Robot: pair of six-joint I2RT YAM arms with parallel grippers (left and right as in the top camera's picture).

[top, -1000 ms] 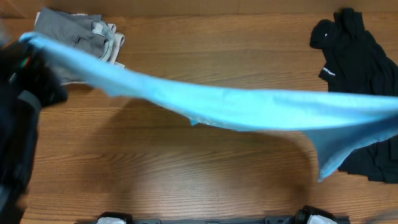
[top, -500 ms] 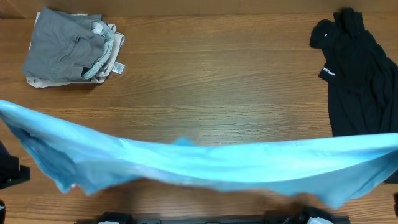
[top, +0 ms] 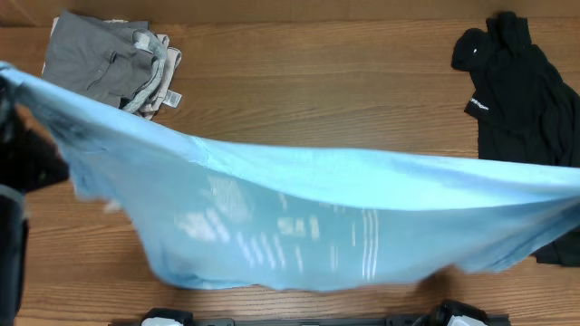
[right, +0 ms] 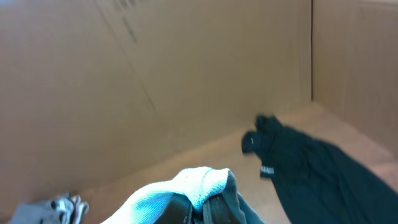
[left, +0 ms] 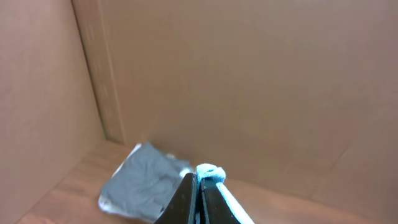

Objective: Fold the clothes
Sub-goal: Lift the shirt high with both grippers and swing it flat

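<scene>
Your left gripper (left: 199, 194) is pinched shut on a bunched corner of the sky-blue T-shirt (left: 211, 172), and the cloth puffs out just above the dark fingertips. Your right gripper (right: 208, 210) is clamped closed in the same way on another bunch of that shirt, which bulges pale blue over its fingers.

From overhead, you hold the shirt stretched across almost the whole width of the frame, lifted off the wooden table (top: 317, 81). It runs from the upper left edge, beside the dark bulk of your left arm (top: 23, 163), down to the right edge. The body of the shirt sags in the lower middle, where blurred white print shows on the cloth.

The shirt's left end crosses in front of the lower corner of a folded grey pile (top: 109, 63) lying at the far left of the table. Its right end crosses in front of the lower part of the black garment (top: 521, 91), which lies crumpled at the far right with a small white label showing. Plain brown cardboard walls (left: 249, 74) stand behind the table in both wrist views.
</scene>
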